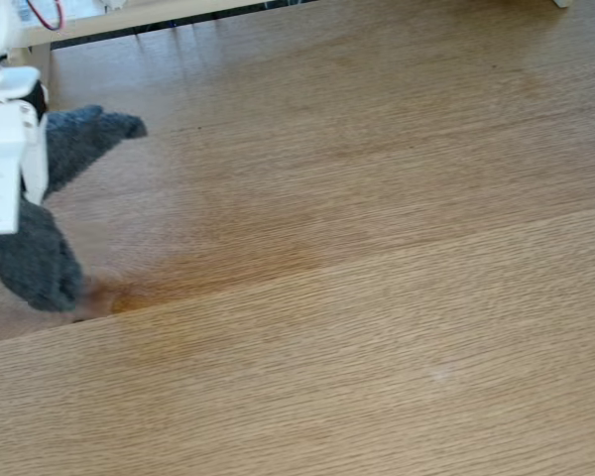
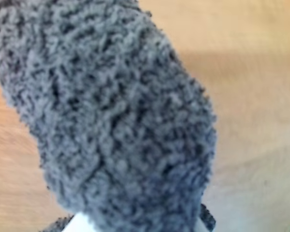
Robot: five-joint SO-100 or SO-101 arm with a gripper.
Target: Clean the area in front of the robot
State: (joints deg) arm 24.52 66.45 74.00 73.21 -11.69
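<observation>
— Where is the tabletop, and what condition?

— The tabletop [image 1: 377,198] spreads wide in front of me in the fixed view: light-brown oak, fine grain. A plank seam [image 1: 397,243] runs across it at a slant, lower at the view's left, higher at the right. A darker patch [image 1: 268,260] sits just above the seam, left of center. A small dark knot [image 1: 124,300] lies by the seam near the left edge.

— And the cloth?

— A fuzzy grey cloth [image 1: 40,258] hangs from my gripper at the view's far left, just beside the knot. One end points up and right [image 1: 104,129], the other hangs down toward the seam. In the wrist view the same cloth [image 2: 111,111] sits close under the camera, nubbly and dark grey, with the wood [image 2: 256,96] blurred behind it.

— Your arm?

— My arm [image 1: 5,149], white plastic, stands at the left edge of the fixed view, in front of the cloth's middle. A red wire [image 1: 46,15] loops at the top left.

— Jaws spread or pinched?

— Pinched, on the cloth. The cloth covers them in the wrist view.
</observation>
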